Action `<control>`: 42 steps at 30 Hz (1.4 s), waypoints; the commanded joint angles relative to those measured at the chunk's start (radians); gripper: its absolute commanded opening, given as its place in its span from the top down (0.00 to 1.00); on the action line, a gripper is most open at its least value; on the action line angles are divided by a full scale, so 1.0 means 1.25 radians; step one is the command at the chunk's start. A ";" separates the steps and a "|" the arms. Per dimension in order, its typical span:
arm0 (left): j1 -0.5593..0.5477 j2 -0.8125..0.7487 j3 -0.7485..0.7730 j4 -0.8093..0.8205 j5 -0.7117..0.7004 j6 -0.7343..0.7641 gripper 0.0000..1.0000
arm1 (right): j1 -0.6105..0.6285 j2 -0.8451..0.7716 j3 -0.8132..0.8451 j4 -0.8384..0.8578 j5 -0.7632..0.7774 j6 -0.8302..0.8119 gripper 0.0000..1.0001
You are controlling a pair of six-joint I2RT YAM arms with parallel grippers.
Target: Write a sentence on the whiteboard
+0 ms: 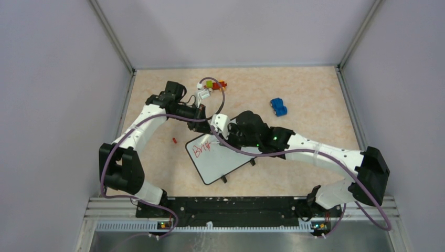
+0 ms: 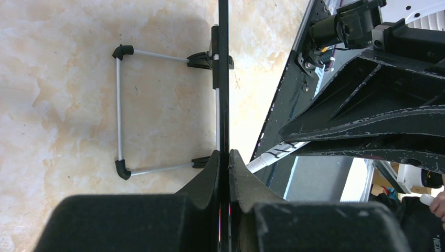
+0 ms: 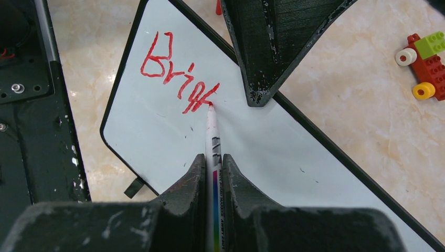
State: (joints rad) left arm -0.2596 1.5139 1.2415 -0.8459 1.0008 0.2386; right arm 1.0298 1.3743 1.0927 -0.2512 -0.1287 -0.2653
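The whiteboard lies tilted on the table. In the right wrist view it bears red script reading roughly "Brig". In the top view the script sits at the board's upper left. My left gripper is shut on the board's far edge, seen edge-on as a thin dark strip. Its finger shows over the board. My right gripper is shut on a white marker. The marker's red tip touches the board at the end of the script.
A wire stand shows behind the board. A small red cap lies left of the board. A toy brick vehicle sits at the back, and a blue toy car at back right. Grey walls enclose the table.
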 commanded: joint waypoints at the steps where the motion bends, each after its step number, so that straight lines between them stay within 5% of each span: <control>1: -0.007 -0.005 -0.004 -0.027 0.021 0.013 1.00 | -0.015 -0.022 -0.017 0.014 0.014 0.004 1.00; 42: -0.007 -0.005 -0.006 -0.027 0.021 0.013 1.00 | -0.012 -0.018 0.033 0.034 -0.003 0.010 1.00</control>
State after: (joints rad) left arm -0.2596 1.5139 1.2415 -0.8467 1.0046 0.2386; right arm 1.0225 1.3388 1.0698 -0.2493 -0.1253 -0.2596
